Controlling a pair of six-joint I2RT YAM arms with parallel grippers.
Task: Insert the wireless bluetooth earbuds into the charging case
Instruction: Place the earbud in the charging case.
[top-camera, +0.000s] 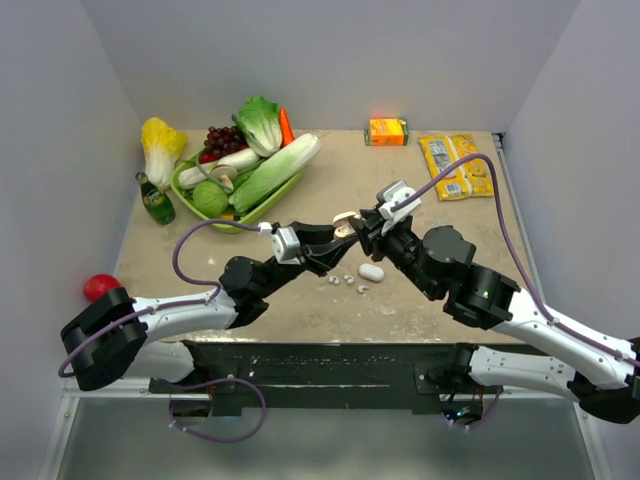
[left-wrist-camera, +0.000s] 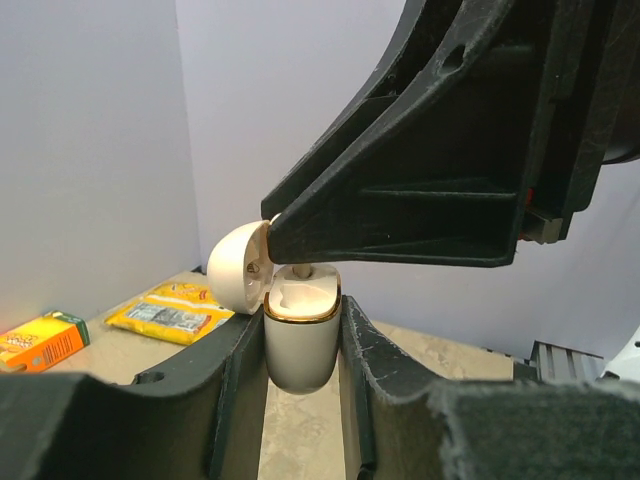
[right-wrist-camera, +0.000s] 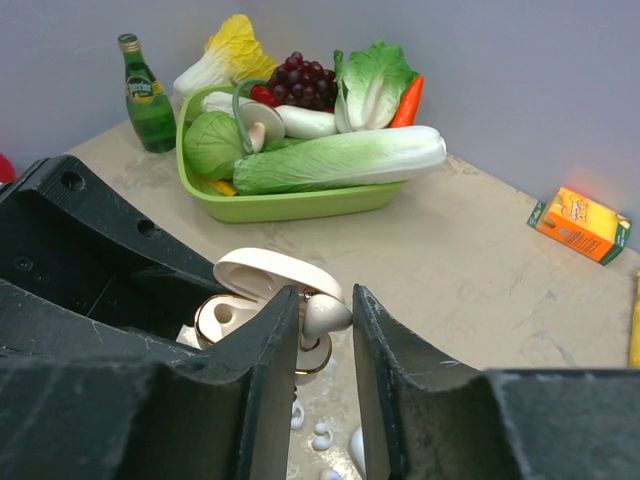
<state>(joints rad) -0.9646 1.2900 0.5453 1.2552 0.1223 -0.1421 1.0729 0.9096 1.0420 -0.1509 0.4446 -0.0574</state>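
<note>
Counter (top-camera: 340, 180) carries a green veg basket (right-wrist-camera: 300, 207) at the far left, well apart from the work. Both arms meet mid-counter, lifted off it. My left claw (top-camera: 332, 240) is clamped on the charging case (left-wrist-camera: 300, 355), fingers on both sides, case upright w/ lid (left-wrist-camera: 238, 268) swung open to one side. Right claw (right-wrist-camera: 325, 300) sits directly over the case's mouth w/ one earbud (right-wrist-camera: 326, 313) between its fingers, stem pointing down at the open top. Can't tell if that earbud is pinched or loose in the gap. A few small white bits (top-camera: 350, 280) lie on the counter below.
</note>
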